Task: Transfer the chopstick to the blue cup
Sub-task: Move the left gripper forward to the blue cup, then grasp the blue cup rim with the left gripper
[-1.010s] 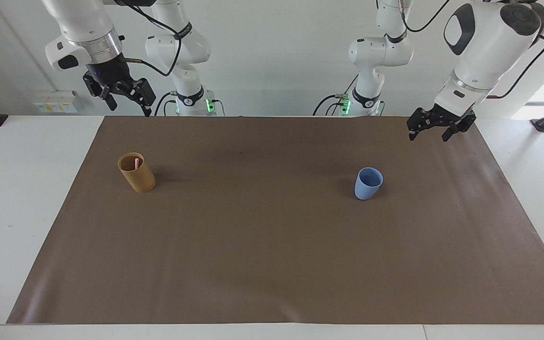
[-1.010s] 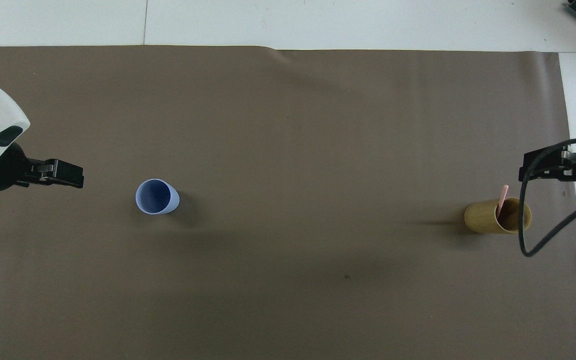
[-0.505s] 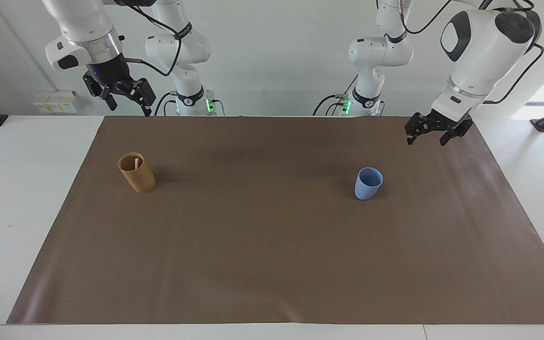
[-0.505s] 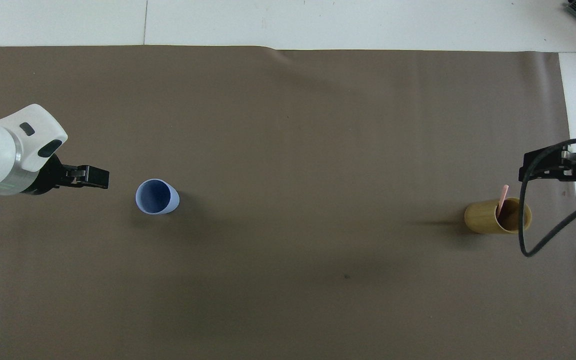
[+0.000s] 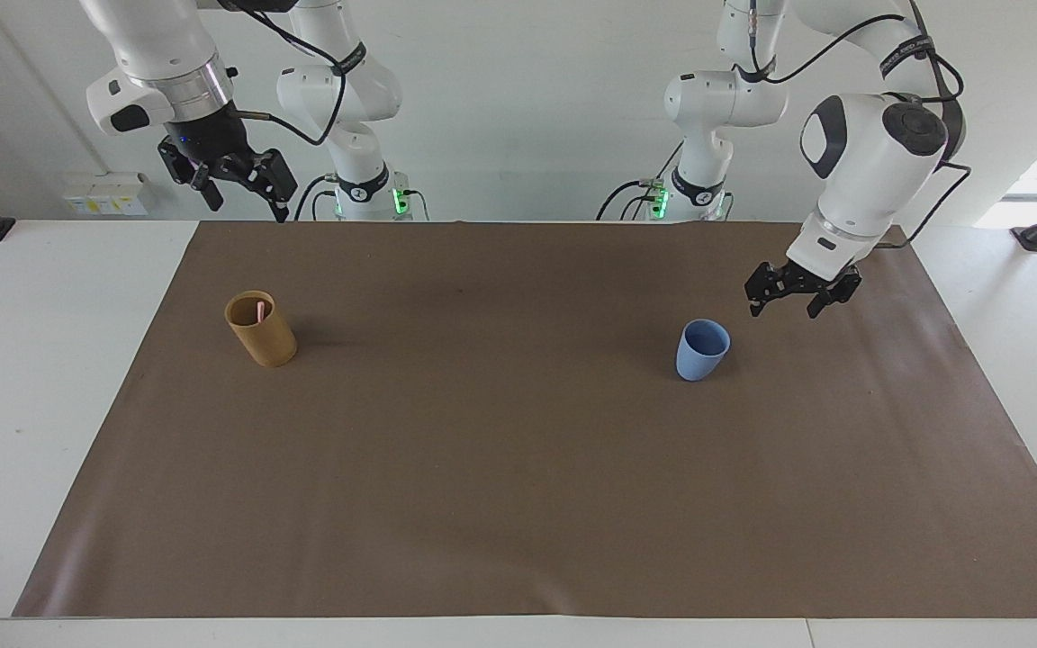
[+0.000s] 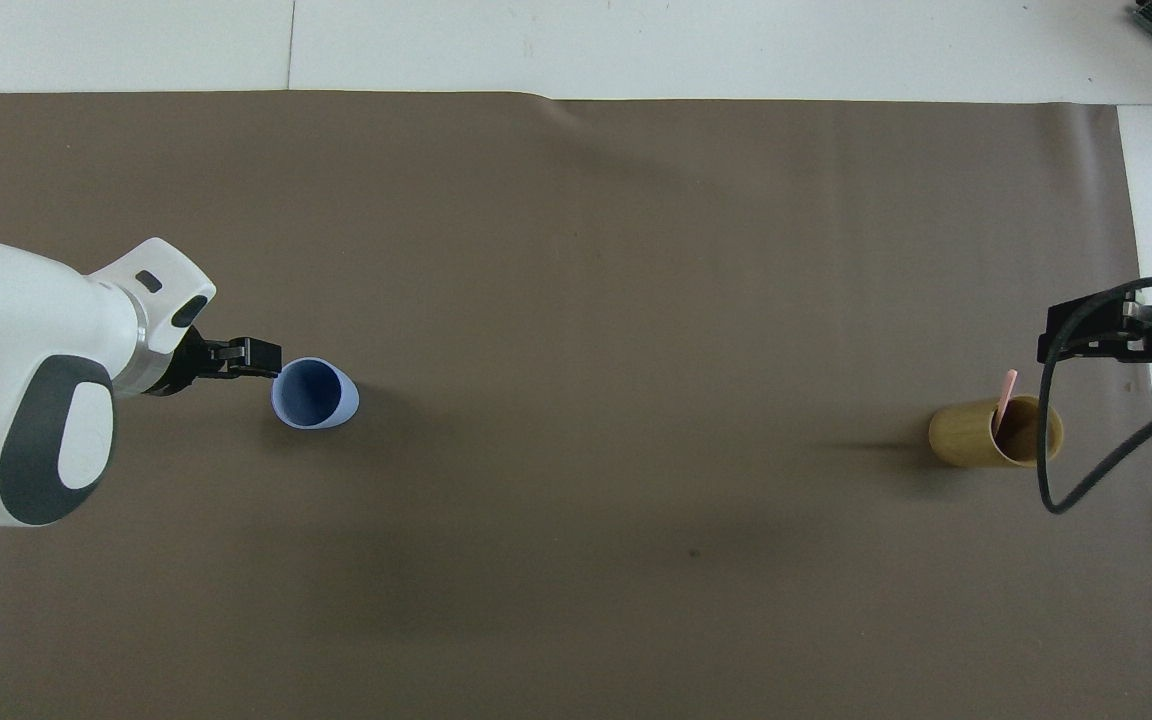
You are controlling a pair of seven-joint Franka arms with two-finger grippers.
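The blue cup (image 5: 701, 353) stands upright and empty on the brown mat; it also shows in the overhead view (image 6: 311, 393). A pale pink chopstick (image 5: 260, 310) leans inside the tan cup (image 5: 262, 331), its tip sticking out above the rim (image 6: 1005, 398). My left gripper (image 5: 786, 309) is open and empty, low over the mat just beside the blue cup, toward the left arm's end, not touching it (image 6: 258, 357). My right gripper (image 5: 244, 202) is open and empty and waits high over the mat's edge by the tan cup (image 6: 966, 438).
The brown mat (image 5: 518, 468) covers most of the white table. The right arm's black cable (image 6: 1056, 480) loops down beside the tan cup in the overhead view.
My left gripper has come down and moved from the left arm's end of the mat toward the blue cup. The right arm and both cups have not moved.
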